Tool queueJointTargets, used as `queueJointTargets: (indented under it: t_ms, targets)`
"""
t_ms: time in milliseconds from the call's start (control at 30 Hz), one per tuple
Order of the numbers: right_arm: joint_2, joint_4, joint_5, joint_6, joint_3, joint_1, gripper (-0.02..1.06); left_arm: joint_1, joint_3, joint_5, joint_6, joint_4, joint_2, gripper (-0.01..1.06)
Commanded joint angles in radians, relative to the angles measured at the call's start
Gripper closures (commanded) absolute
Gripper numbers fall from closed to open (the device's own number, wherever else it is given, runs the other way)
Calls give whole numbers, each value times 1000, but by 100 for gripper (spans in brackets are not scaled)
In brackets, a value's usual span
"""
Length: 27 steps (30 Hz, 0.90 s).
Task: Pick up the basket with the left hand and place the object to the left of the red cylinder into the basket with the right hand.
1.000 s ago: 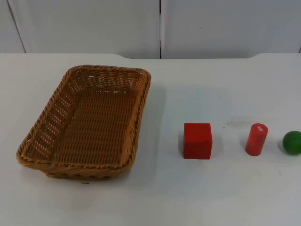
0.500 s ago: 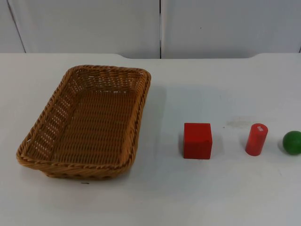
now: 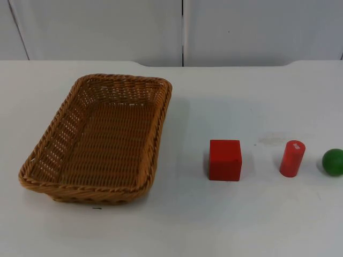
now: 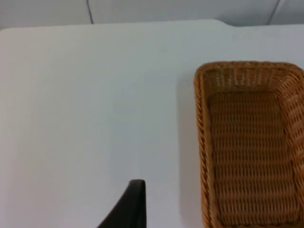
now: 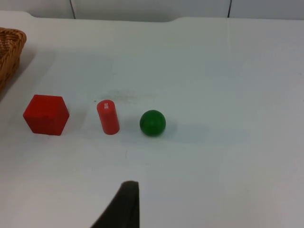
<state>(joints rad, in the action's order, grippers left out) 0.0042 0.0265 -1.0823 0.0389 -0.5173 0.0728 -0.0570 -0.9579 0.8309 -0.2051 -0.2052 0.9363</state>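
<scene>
Nearest you on the white table is a bare strip of top with one small dark speck just in front of the wicker basket. The basket sits flat on the table toward the left arm's side, nothing inside it, its long side running away from you and slightly angled.

Level with the basket's near half, a row of three things stands toward the right arm's side: the red cube, then the red cylinder upright, then the green ball at the picture's edge. All three are apart from one another (the cube is well clear of the basket too). So the cube is what lies left of the cylinder.

A faint greyish smudge marks the table just behind the cylinder. Farther back the top ends at the grey partition wall, which has a dark vertical seam near the middle.

From the left wrist view you see the basket beside a wide bare stretch of table, with one black fingertip of the left gripper above the surface, away from the basket. From the right wrist view, the cube, cylinder and ball lie ahead of one black fingertip of the right gripper. Neither gripper holds anything; how far their fingers are parted you cannot tell.
</scene>
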Motion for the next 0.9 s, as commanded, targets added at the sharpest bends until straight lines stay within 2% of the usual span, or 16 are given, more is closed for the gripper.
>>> queueJointTargets:
  t_ms: [0, 367, 633, 867]
  targets:
    - [-4, 3, 4, -2, 2, -6, -1, -3, -8, -6, -53, -62, 31, 0]
    - [-4, 3, 4, -2, 2, -6, -1, -3, -8, -16, -172, -185, 185, 0]
    - [-4, 3, 4, -2, 2, -6, -1, -1, -8, 6, -343, -331, 281, 0]
    - [-4, 3, 4, -2, 2, -6, -1, 1, -8, 8, -379, -396, 361, 0]
